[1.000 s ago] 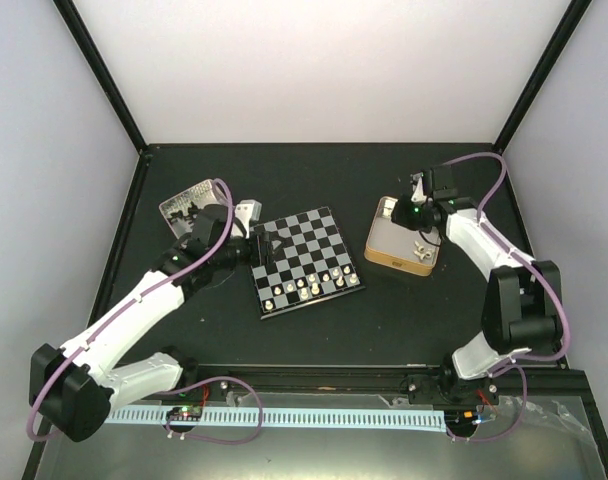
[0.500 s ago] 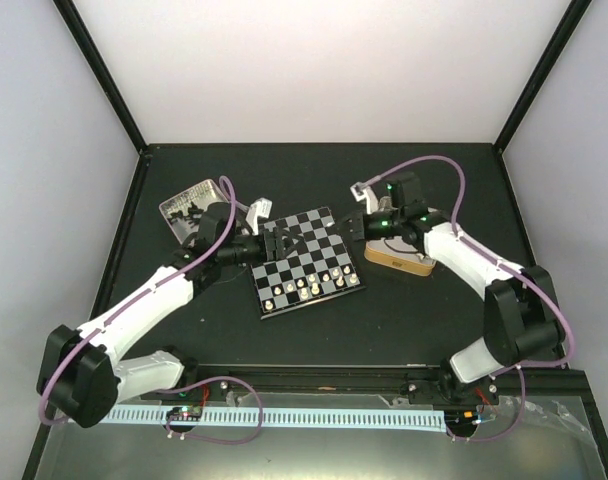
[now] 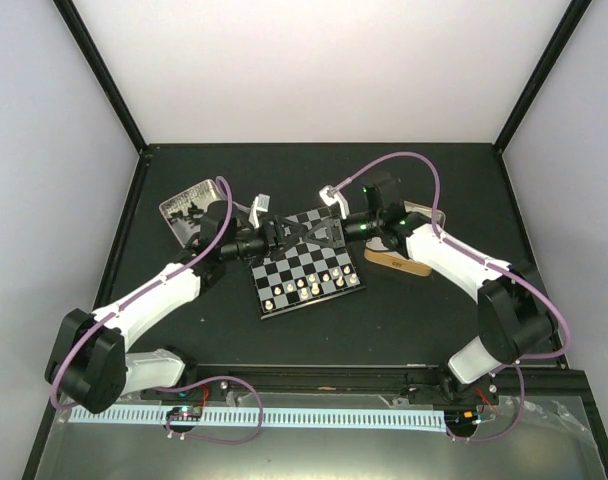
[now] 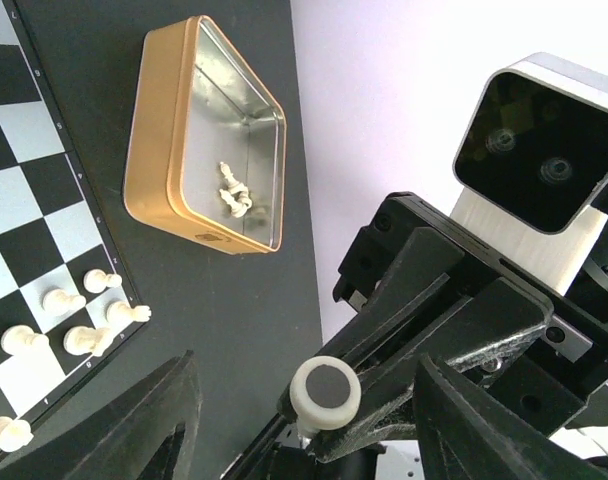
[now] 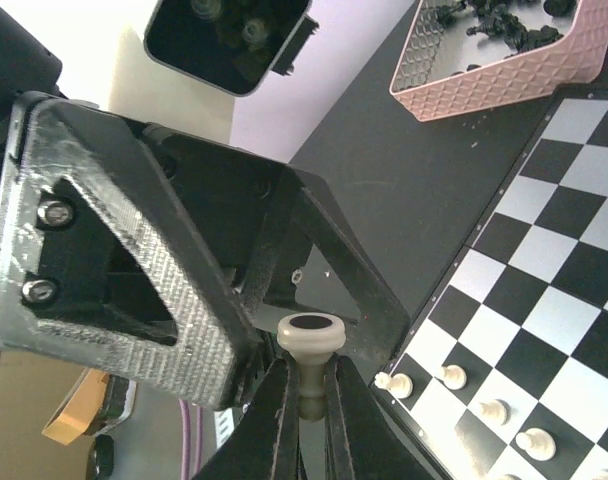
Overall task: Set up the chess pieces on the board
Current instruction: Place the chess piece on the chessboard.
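Tray first: pink tray [image 5: 504,85], at 10 o'clock from the board [image 3: 302,256], holds a heap of black pieces [image 5: 499,22]. Left gripper [image 3: 282,236], jaws spread wide, sits over the board's 12 o'clock edge, nose to nose w/ the right gripper [image 3: 322,232]. Right gripper is clenched on the stem of one cream piece [image 5: 309,345]. That piece seems to sit between the left's spread fingers, but contact can't be judged. A row of cream pieces [image 3: 306,288] stands along the board's 6 o'clock edge. Tan box [image 4: 154,140], at 3 o'clock from the board, has approx. two or three cream bits [image 4: 232,190] lying inside. Vs 1 s ago: right gripper was over the box and left was at the board's 9 o'clock edge. Both have since swung inward to meet.
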You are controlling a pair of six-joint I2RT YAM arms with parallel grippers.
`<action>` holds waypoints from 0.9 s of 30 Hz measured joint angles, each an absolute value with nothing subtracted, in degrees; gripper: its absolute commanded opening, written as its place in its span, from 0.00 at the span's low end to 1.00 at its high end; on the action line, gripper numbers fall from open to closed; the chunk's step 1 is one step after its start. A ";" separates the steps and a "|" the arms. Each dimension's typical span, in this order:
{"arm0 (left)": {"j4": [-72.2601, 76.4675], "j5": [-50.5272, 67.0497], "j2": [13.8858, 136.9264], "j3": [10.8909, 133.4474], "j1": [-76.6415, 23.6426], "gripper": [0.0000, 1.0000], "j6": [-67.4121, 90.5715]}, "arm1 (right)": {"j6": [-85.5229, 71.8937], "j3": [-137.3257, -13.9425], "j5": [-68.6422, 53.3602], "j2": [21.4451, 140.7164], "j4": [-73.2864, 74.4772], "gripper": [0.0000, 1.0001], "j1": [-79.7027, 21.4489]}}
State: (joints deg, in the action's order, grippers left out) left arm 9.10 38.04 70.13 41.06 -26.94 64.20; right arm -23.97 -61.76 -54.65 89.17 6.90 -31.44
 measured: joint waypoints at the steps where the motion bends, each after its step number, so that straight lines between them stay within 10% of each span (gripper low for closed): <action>1: 9.52 38.02 70.22 40.97 -26.94 0.52 64.71 | -24.14 -61.80 -54.83 89.17 6.50 0.03 -31.46; 19: 14.96 38.68 72.03 40.95 -26.68 0.10 69.87 | -25.06 -61.80 -55.79 89.17 4.91 0.04 -31.55; 27: 16.23 38.65 72.12 40.93 -26.26 0.05 72.53 | -32.69 -57.28 -51.46 86.02 -3.99 0.38 -32.99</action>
State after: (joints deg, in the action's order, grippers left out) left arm 16.23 38.65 72.12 40.93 -26.26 72.53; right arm -32.69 -57.28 -51.46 86.02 -3.99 -32.99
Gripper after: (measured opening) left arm 0.146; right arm 0.314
